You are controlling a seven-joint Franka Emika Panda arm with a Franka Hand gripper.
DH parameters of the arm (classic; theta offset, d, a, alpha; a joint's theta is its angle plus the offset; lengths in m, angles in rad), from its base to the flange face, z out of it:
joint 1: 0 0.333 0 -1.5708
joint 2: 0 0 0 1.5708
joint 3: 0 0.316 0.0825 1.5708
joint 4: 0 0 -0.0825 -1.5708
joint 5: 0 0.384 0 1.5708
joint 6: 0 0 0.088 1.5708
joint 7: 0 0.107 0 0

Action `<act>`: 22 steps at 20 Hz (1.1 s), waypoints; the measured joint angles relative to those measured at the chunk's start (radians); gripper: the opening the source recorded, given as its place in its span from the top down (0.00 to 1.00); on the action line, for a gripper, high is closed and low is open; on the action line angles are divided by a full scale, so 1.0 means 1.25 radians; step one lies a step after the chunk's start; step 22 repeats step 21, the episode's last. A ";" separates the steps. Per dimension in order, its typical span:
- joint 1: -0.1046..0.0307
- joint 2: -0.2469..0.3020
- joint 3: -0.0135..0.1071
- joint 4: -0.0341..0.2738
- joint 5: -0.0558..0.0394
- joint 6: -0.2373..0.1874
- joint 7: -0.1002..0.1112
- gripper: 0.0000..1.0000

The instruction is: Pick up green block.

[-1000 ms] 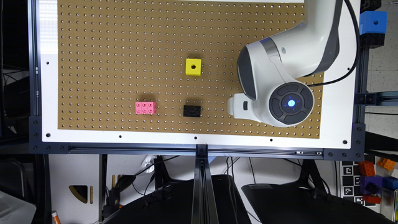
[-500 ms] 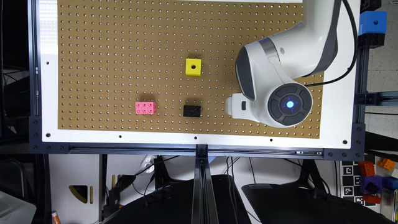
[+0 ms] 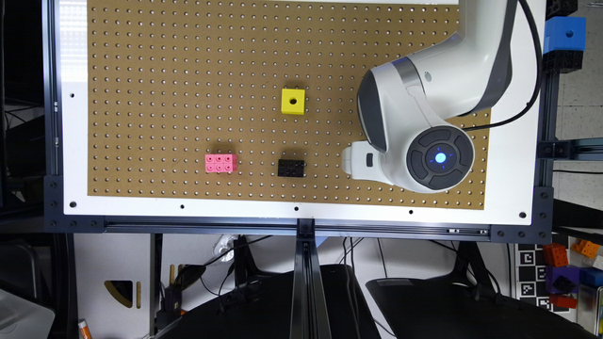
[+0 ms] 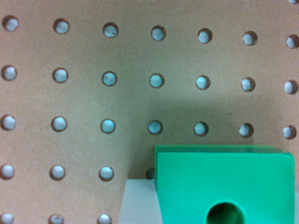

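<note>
One brown perforated hardboard panel (image 3: pixel 188 94) carries the white robot arm (image 3: pixel 424 117), which in the exterior view stands over the board's right part, with the gripper (image 3: pixel 351 162) as a white part at its end. One bright green plastic cube with a round dark hole (image 4: pixel 224 186) appears close in the wrist view, resting on the board; the gripper is clenched. Three smaller things lie to the exterior view's left of the arm: one yellow cube with a hole (image 3: pixel 292 101), one pink studded brick (image 3: pixel 220 163) and one black studded brick (image 3: pixel 290 167).
</note>
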 joint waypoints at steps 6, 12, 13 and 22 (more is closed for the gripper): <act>0.000 -0.062 0.003 0.000 0.0000 -0.065 0.005 1.00; 0.001 -0.123 0.010 0.000 0.0000 -0.127 0.016 1.00; 0.000 -0.125 0.010 0.000 0.0000 -0.127 0.016 1.00; 0.000 -0.176 0.014 0.000 0.0027 -0.173 0.017 1.00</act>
